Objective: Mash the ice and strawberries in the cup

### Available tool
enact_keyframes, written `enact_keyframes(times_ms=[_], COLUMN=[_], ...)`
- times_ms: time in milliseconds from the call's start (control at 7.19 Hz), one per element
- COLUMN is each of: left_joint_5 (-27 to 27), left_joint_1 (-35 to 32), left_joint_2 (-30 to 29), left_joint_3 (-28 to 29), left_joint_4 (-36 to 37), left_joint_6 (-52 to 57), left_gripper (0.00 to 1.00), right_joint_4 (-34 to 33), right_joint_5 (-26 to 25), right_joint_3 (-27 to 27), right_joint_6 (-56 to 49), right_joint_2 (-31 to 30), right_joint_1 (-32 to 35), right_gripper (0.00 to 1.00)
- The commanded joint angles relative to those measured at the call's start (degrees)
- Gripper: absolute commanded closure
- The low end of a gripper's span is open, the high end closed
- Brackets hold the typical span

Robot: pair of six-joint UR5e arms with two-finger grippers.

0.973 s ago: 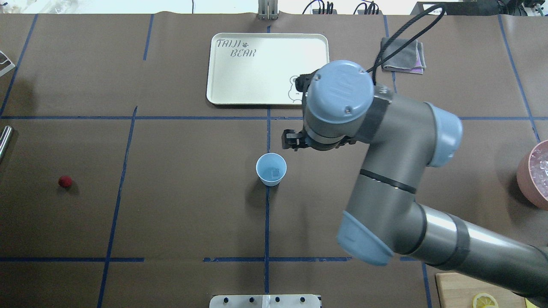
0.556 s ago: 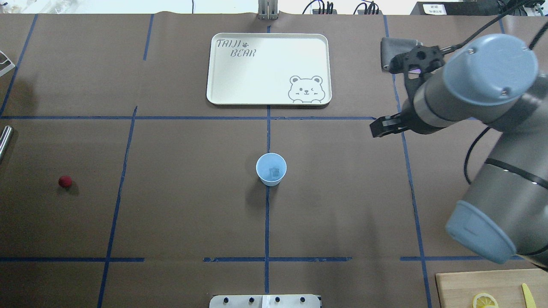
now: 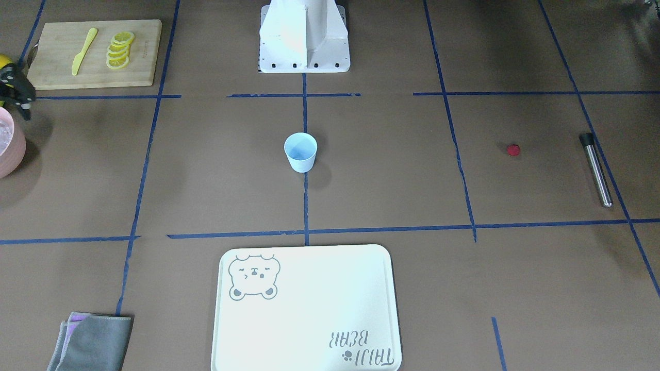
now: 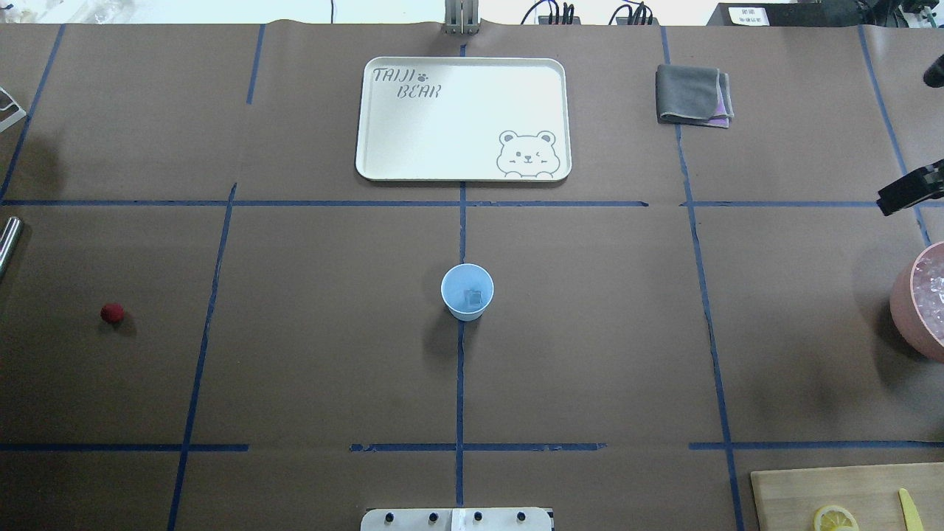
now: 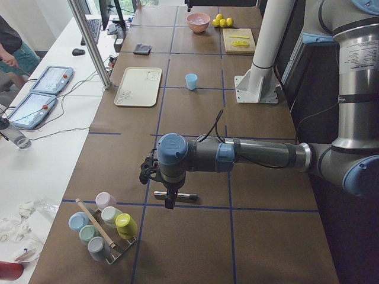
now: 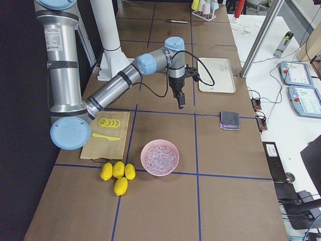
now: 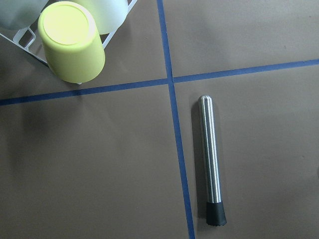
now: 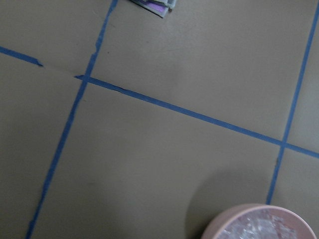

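The pale blue cup (image 4: 467,291) stands upright at the table's middle, with one small clear ice cube (image 4: 473,298) inside. The red strawberry (image 4: 112,313) lies alone far to the left. My right gripper (image 6: 179,103) hangs near the pink bowl, far from the cup. Only a black tip of it shows at the overhead view's right edge (image 4: 908,192), so I cannot tell whether it is open or shut. My left gripper (image 5: 169,201) hovers over a steel muddler (image 7: 212,159) lying on the table. Its fingers show only in the left side view, so I cannot tell their state.
A pink bowl (image 4: 908,313) of ice stands at the right edge. A white bear tray (image 4: 442,133) and a folded grey cloth (image 4: 693,94) lie at the back. A cutting board (image 3: 139,51) holds lemon slices and a yellow knife. A rack of cups (image 5: 103,228) stands near the muddler.
My right arm has swung from beside the cup to the right, almost out of the overhead view. The cup, the ice cube and the strawberry have not moved.
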Motion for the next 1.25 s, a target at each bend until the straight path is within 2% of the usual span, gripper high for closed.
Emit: enact_keyframes(times_ms=[0, 139, 278, 417, 695, 834, 973, 1112], left_joint_5=[-0.1, 0.0, -0.1, -0.1, -0.1, -0.1, -0.1, -0.1], left_joint_1=[0.0, 0.0, 0.0, 0.0, 0.0, 0.0, 0.0, 0.0], left_joint_2=[0.2, 0.1, 0.0, 0.0, 0.1, 0.1, 0.1, 0.1], left_joint_3=[-0.3, -0.3, -0.4, -0.5, -0.9, -0.9, -0.9, -0.9], left_joint_4=[0.0, 0.0, 0.0, 0.0, 0.0, 0.0, 0.0, 0.0], left_joint_6=[0.0, -0.1, -0.2, -0.2, -0.2, -0.2, -0.2, -0.2], left_gripper=[0.00, 0.00, 0.00, 0.00, 0.00, 0.00, 0.00, 0.00], right_joint_4=[2.0, 9.0, 17.6, 23.1, 23.5, 23.6, 23.6, 23.5], right_joint_5=[8.7, 12.0, 13.3, 13.7, 13.6, 13.8, 14.1, 14.1], right_joint_3=[-7.7, -12.7, -19.4, -25.1, -27.9, -27.8, -27.6, -27.5], right_joint_6=[-6.3, -6.3, -6.2, -5.6, -0.8, 1.4, 1.6, 1.6], right_joint_2=[-4.6, -7.6, -9.0, -9.0, -8.8, -9.3, -10.4, -11.2], right_joint_1=[10.6, 12.2, 13.2, 13.2, 13.2, 13.1, 13.0, 12.3], right_gripper=[0.01, 0.01, 0.01, 0.01, 0.02, 0.07, 0.24, 0.33])
